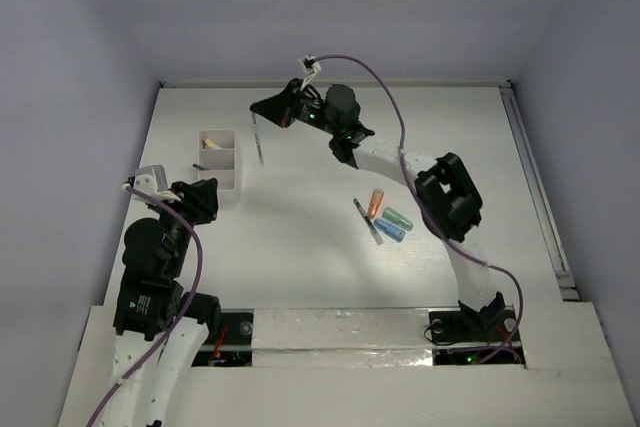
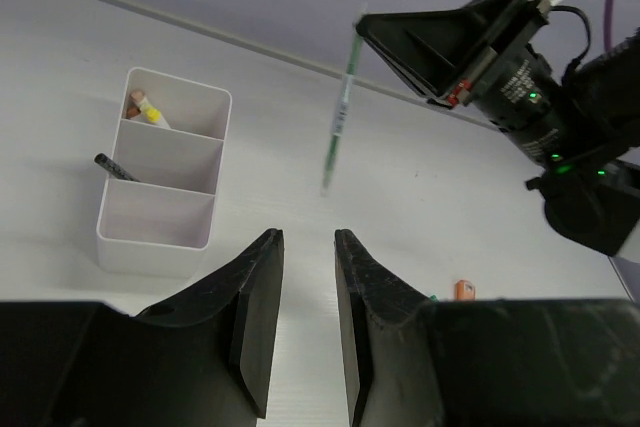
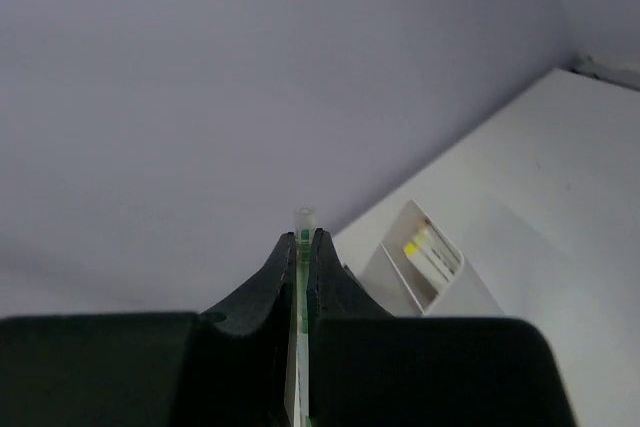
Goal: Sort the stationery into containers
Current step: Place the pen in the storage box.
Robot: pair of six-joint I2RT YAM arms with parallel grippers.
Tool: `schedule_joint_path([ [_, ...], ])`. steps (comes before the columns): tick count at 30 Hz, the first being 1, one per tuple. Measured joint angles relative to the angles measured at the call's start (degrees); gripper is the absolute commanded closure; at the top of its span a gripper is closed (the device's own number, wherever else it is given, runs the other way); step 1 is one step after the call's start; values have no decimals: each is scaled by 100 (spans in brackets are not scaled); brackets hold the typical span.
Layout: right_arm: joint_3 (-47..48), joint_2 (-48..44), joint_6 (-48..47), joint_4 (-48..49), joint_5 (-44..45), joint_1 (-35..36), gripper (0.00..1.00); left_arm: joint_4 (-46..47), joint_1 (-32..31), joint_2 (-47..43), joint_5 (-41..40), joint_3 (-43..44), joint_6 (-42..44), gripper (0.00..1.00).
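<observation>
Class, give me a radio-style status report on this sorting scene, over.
Right gripper jaws shut on pen, aloft beside organizer. Left gripper open, empty. Three markers unsorted. Nothing between pen and organizer.

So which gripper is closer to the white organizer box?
Left. The left gripper sits just short of the box; the right gripper, holding a pen, hangs farther off to its right.

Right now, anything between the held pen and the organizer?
Nothing. In the left wrist view the table is bare between the organizer and the pen hanging from the right gripper. The top view agrees.
</observation>
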Motion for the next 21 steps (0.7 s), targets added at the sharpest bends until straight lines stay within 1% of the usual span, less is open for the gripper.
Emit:
schedule_joint_path([
  [2,466,470,153,424,0,28,100,0,0,0,-11,0,0,76],
  [5,1438,1322,223,682,9,122,100,-2,-7,2,-22,0,0,76],
  [8,2557,2129,157,608,57,262,100,-2,-35,17,-44,0,0,76],
  [12,3519,2767,-107,306,203,463,100,-4,-83,42,-74,0,0,76],
  [15,3838,2981,-343,153,358,588,100,-4,-105,44,-98,0,0,76],
  [21,3945,3060,-885,-33,824,750,100,-4,-120,44,-114,0,0,76],
])
